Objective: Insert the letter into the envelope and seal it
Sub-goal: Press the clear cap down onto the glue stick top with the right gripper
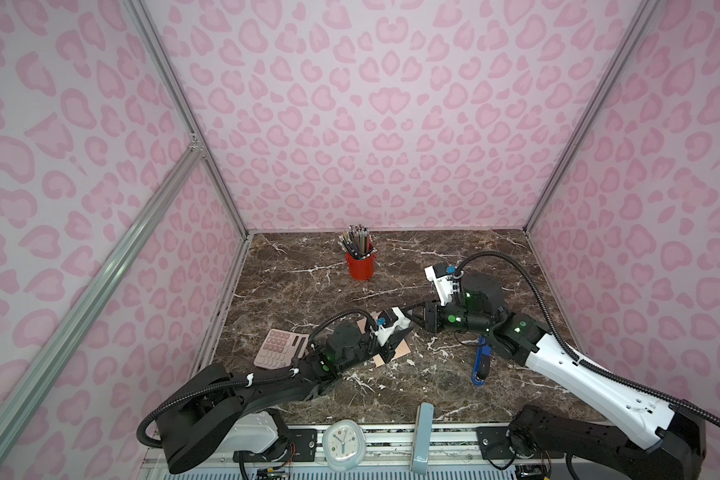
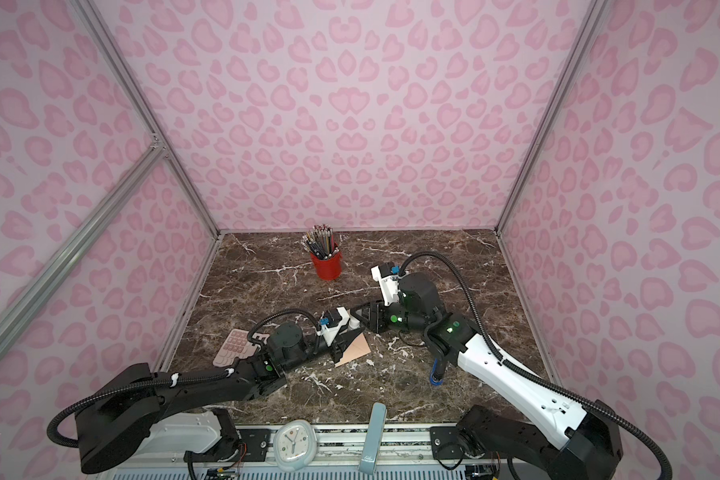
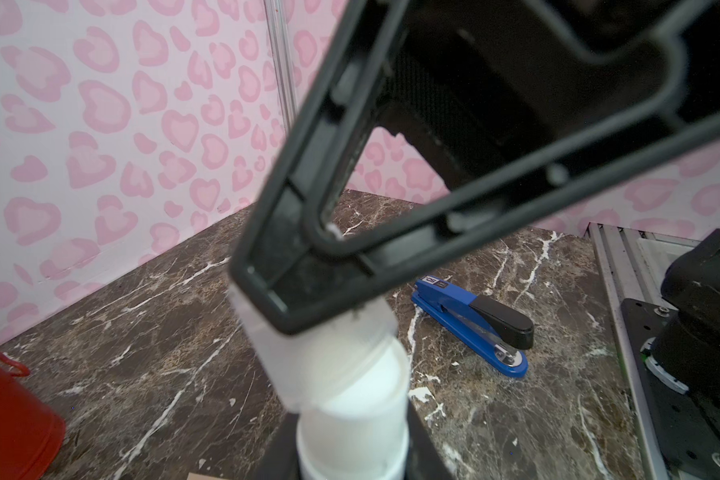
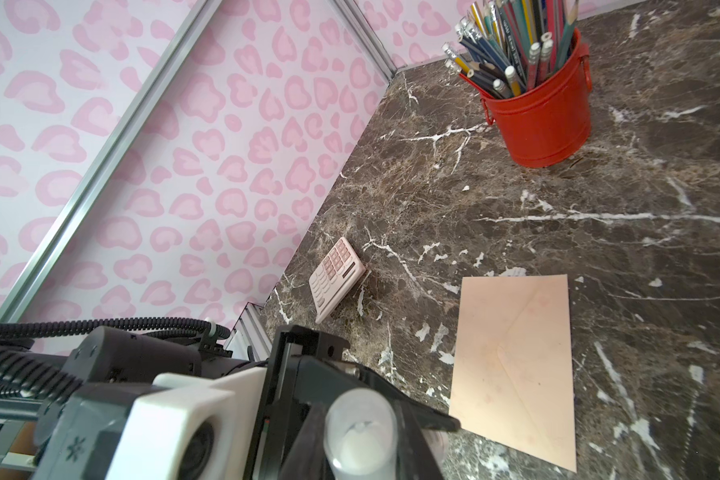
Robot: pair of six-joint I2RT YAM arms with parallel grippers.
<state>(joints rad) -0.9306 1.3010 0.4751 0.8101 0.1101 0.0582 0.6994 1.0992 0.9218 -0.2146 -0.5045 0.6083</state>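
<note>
The peach-pink envelope (image 4: 516, 365) lies flat on the marble table (image 4: 474, 199) with its flap folded down. In both top views it is partly under my left gripper (image 1: 404, 330), showing at the envelope's corner (image 2: 356, 347). The letter is out of view. My two grippers meet above the envelope on a white glue stick (image 3: 350, 424). The left gripper (image 3: 352, 457) is shut on its body. The right gripper (image 4: 360, 449) is shut on its translucent cap (image 3: 321, 353), which sits askew to the body.
A red bucket of pencils (image 1: 360, 266) stands at the back. A pink calculator (image 1: 279, 349) lies at the left near the wall. A blue stapler (image 1: 481, 361) lies under the right arm. A clock (image 1: 344, 444) and a pale blue object (image 1: 422, 436) sit at the front rail.
</note>
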